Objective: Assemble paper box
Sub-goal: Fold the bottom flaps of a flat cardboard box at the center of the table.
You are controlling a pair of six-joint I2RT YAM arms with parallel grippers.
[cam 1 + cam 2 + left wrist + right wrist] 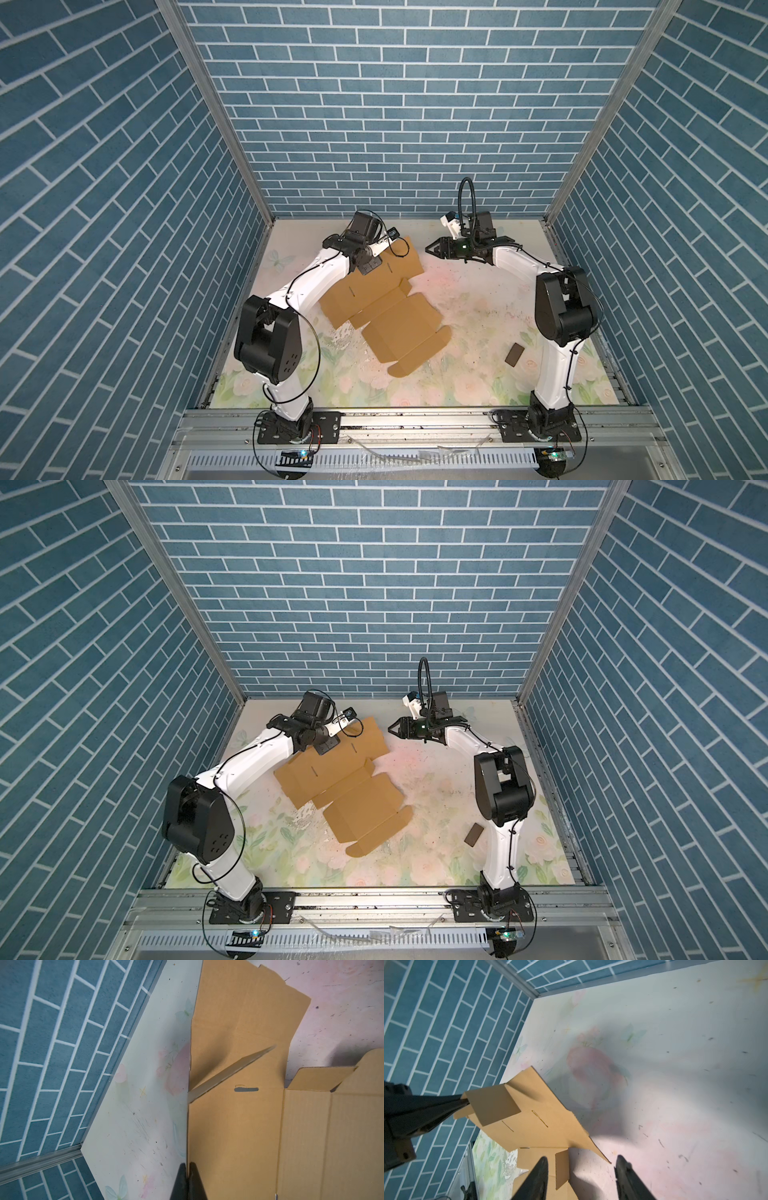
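Left jaws together, right jaws apart

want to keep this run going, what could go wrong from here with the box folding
1. The left gripper pinches only the thin edge of one flap of the paper box; a pull could slip it free or crease it off the score line.
2. The right gripper hangs open beside the sheet, holding nothing, so the sheet may slide instead of folding.
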